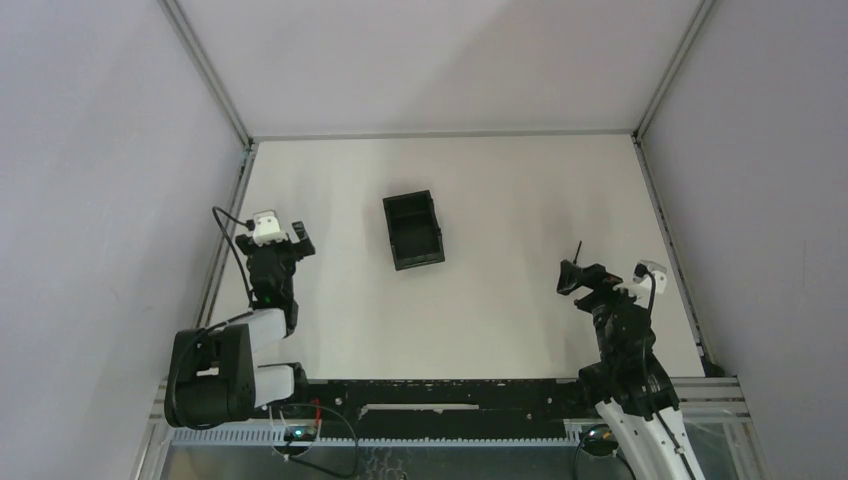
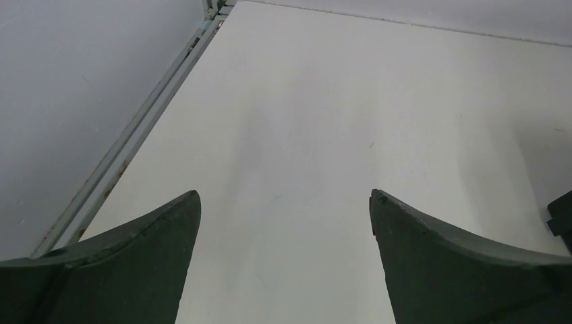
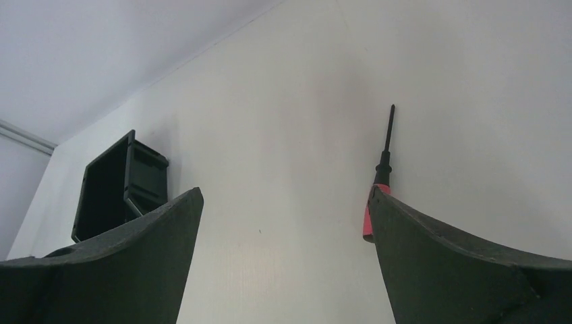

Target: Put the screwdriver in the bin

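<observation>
1. Step in hand, by judgement: lining up the right gripper (image 3: 283, 196) on the screwdriver (image 3: 379, 177) ahead of the grasp. Nothing lifted yet.
2. Right gripper state: fingers spread wide, nothing between them.
3. Screwdriver location: flat on the table (image 1: 500, 320), right side. Black shaft pointing away from the arm bases, red handle at the near end. Handle partly hidden behind the finger at the right of the wrist view, possibly touching it; not decidable from this angle.
4. Shift the right gripper sideways toward the handle until centred over it, not with one finger on top.
5. Set the fingers across the handle's long axis. Grip the red handle, not the thin shaft: less risk of pivoting or slipping.
6. Lower until straddling the handle close to the table, then close.
7. Bin (image 1: 413, 230) location: upright, open top, mid-table, well apart from the screwdriver, leftward and farther from the bases. Plan a leftward carry and release above the opening, inside the walls.
8. Left gripper (image 2: 283, 196): fingers apart, empty, over bare table at the left side. Leave parked.
9. Count: screwdriver, one; bin, one; grippers, two; arms, two.
</observation>
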### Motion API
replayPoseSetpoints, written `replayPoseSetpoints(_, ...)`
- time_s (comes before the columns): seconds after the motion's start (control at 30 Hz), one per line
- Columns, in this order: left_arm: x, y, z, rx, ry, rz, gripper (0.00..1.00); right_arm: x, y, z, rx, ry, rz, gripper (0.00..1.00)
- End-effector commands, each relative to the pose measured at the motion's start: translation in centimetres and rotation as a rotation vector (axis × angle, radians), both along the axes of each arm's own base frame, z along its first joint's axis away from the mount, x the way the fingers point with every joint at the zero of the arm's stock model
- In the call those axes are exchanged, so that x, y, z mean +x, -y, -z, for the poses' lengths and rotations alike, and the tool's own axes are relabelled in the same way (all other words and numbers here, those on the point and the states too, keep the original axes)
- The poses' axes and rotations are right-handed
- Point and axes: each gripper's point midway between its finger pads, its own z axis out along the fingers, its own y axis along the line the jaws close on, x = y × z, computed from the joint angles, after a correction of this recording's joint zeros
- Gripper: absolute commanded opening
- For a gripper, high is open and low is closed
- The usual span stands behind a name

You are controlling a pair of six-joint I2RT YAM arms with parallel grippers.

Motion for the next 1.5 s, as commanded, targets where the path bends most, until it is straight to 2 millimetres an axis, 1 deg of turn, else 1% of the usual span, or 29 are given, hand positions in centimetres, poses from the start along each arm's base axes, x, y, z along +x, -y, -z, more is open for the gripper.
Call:
replayPoseSetpoints(0.0,0.4,0.1,-1.4,-0.003,0.046,0.001,1.0,0.4,-0.2,-3.2,-0.022,0.075,-0.018,1.0)
replayPoseSetpoints(0.03,0.4,0.1,-1.4,-0.002,0.047,0.002,1.0,0.3,-0.5,-4.4,-0.036,0.098,-0.046,1.0)
replayPoseSetpoints(0.13,0.4,0.2,-1.4,-0.003,0.047,0.002,1.0,0.3,-2.5,-8.5,-0.095,0.201,-0.177,0.99)
replayPoseSetpoints(0.2,0.4,0.1,-1.4,-0.003,0.047,0.002,1.0,0.8,-2.6,-10.6,-0.105,0.213,-0.175,0.98)
replayPoseSetpoints(0.27,0.4,0.1,-1.4,-0.003,0.046,0.001,1.0,1.8,-1.6,-11.8,-0.115,0.153,-0.104,0.98)
replayPoseSetpoints(0.3,0.4,0.1,-1.4,-0.002,0.046,0.001,1.0,2.3,-0.6,-12.4,-0.126,0.108,-0.047,0.98)
replayPoseSetpoints(0.37,0.4,0.1,-1.4,-0.003,0.046,0.002,1.0,3.7,1.0,-13.0,-0.167,-0.026,0.056,0.99)
replayPoseSetpoints(0.4,0.4,0.1,-1.4,-0.002,0.046,0.002,1.0,4.8,1.2,-13.9,-0.184,-0.094,0.075,0.99)
replayPoseSetpoints(0.43,0.4,0.1,-1.4,-0.003,0.046,0.001,1.0,5.2,1.8,-13.1,-0.199,-0.181,0.094,1.0)
replayPoseSetpoints(0.5,0.4,0.2,-1.5,-0.003,0.048,0.003,1.0,6.7,2.3,-12.2,-0.191,-0.375,0.093,1.0)
replayPoseSetpoints(0.57,0.4,0.1,-1.4,-0.002,0.047,0.001,1.0,8.1,2.9,-10.2,-0.155,-0.509,0.066,1.0)
replayPoseSetpoints(0.6,0.4,0.1,-1.4,-0.003,0.047,0.002,1.0,8.7,3.1,-8.9,-0.133,-0.566,0.039,1.0)
replayPoseSetpoints(0.63,0.4,0.1,-1.4,-0.003,0.047,0.002,1.0,9.3,3.8,-7.5,-0.107,-0.622,0.034,1.0)
replayPoseSetpoints(0.67,0.4,0.2,-1.5,-0.003,0.048,0.003,1.0,9.7,4.0,-5.9,-0.096,-0.681,0.026,1.0)
replayPoseSetpoints(0.73,0.4,0.1,-1.4,-0.002,0.047,0.002,1.0,10.4,4.2,-2.3,-0.097,-0.796,-0.002,0.97)
replayPoseSetpoints(0.83,0.4,0.1,-1.4,-0.002,0.047,0.001,1.0,11.2,3.9,3.3,-0.087,-0.941,-0.045,0.88)
replayPoseSetpoints(0.87,0.4,0.1,-1.4,-0.003,0.046,0.002,1.0,11.2,3.9,5.4,-0.083,-1.002,-0.052,0.84)
replayPoseSetpoints(0.93,0.4,0.1,-1.4,-0.003,0.047,0.001,1.0,11.3,4.3,8.1,-0.09,-1.073,-0.043,0.79)
replayPoseSetpoints(1.03,0.4,0.1,-1.4,-0.003,0.047,0.002,1.0,11.1,4.3,11.1,-0.085,-1.139,-0.047,0.72)
replayPoseSetpoints(1.13,0.4,0.1,-1.5,-0.002,0.048,0.002,1.0,10.3,4.2,13.5,-0.076,-1.187,-0.048,0.68)
replayPoseSetpoints(1.2,0.4,0.1,-1.5,-0.002,0.047,0.002,1.0,9.8,4.1,14.7,-0.073,-1.207,-0.051,0.66)
replayPoseSetpoints(1.23,0.4,0.2,-1.4,-0.003,0.047,0.002,1.0,9.5,4.0,15.2,-0.072,-1.215,-0.057,0.64)
replayPoseSetpoints(1.33,0.4,0.1,-1.4,-0.003,0.047,0.0,1.0,9.0,3.8,16.1,-0.068,-1.238,-0.08,0.52)
replayPoseSetpoints(1.43,0.4,0.1,-1.4,-0.002,0.047,0.001,1.0,8.6,3.7,16.2,-0.079,-1.248,-0.093,0.41)
replayPoseSetpoints(1.47,0.4,0.1,-1.5,-0.002,0.048,0.001,1.0,8.5,3.8,16.1,-0.084,-1.248,-0.1,0.34)
